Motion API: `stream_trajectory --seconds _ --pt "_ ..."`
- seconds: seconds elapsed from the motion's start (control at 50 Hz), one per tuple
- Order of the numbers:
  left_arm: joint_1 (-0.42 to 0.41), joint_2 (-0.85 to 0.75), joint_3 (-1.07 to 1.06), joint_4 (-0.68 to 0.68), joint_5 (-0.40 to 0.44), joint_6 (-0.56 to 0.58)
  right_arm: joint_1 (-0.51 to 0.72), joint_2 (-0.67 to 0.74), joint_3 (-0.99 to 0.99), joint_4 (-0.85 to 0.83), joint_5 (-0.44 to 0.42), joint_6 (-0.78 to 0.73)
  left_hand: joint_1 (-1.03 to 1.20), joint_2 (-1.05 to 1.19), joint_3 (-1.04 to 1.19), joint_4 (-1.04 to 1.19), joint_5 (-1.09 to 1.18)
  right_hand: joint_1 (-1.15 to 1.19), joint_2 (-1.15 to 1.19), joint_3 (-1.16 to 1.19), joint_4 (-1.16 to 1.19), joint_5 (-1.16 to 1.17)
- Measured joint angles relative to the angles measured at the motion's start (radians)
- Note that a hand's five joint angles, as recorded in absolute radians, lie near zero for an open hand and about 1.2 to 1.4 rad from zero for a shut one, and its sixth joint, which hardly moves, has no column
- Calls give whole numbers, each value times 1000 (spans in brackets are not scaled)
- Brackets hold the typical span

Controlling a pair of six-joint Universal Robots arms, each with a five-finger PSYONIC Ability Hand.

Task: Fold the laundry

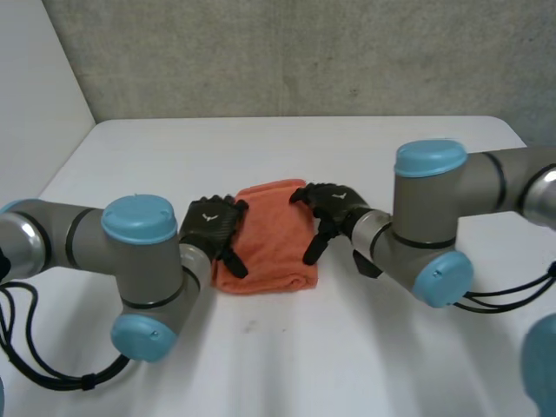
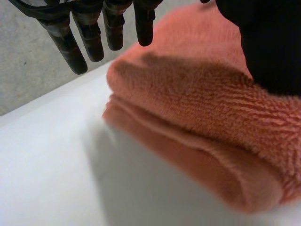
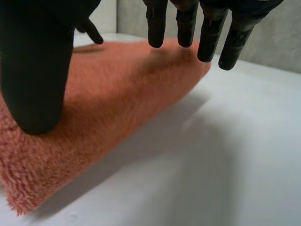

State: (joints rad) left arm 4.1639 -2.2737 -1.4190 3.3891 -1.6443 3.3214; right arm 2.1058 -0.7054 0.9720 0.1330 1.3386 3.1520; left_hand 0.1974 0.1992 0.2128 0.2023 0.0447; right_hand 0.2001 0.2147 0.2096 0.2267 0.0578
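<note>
An orange towel (image 1: 268,236) lies folded into a thick pad in the middle of the white table (image 1: 287,365). My left hand (image 1: 209,226) is at the towel's left edge and my right hand (image 1: 335,207) at its right edge. In the left wrist view the folded towel (image 2: 202,117) shows its stacked layers; the left hand (image 2: 89,37) holds its fingers straight above the towel's far corner, and its thumb is above the towel. In the right wrist view the right hand (image 3: 207,33) hovers with straight fingers over the towel (image 3: 108,108), its thumb over the top layer. Neither hand grips cloth.
Bare white table (image 3: 225,155) surrounds the towel on all sides. A grey wall (image 1: 287,52) rises behind the table's far edge. Both arms reach in low from the near corners.
</note>
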Motion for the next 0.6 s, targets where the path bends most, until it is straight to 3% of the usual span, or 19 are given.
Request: stream_trajectory --seconds 0.18,0.3,0.4,0.48,0.6 --pt "12 48 -70 2 4 77 19 80 -106 92 18 -53 0 0 0 0 0 0 0 -3 0 0" --pt "10 111 -77 1 9 71 15 27 -112 113 35 -75 0 0 0 0 0 -8 0 -3 0 0" --pt "11 215 -61 0 12 54 8 -91 -82 97 79 -75 0 0 0 0 0 -8 0 -3 0 0" --pt "21 340 -25 -30 12 7 -6 -256 7 24 167 -73 0 0 0 0 0 -8 0 -3 0 0" --pt "78 478 39 -170 20 -92 -86 -495 189 -113 252 -82 0 0 0 0 -2 -8 0 -3 0 0"
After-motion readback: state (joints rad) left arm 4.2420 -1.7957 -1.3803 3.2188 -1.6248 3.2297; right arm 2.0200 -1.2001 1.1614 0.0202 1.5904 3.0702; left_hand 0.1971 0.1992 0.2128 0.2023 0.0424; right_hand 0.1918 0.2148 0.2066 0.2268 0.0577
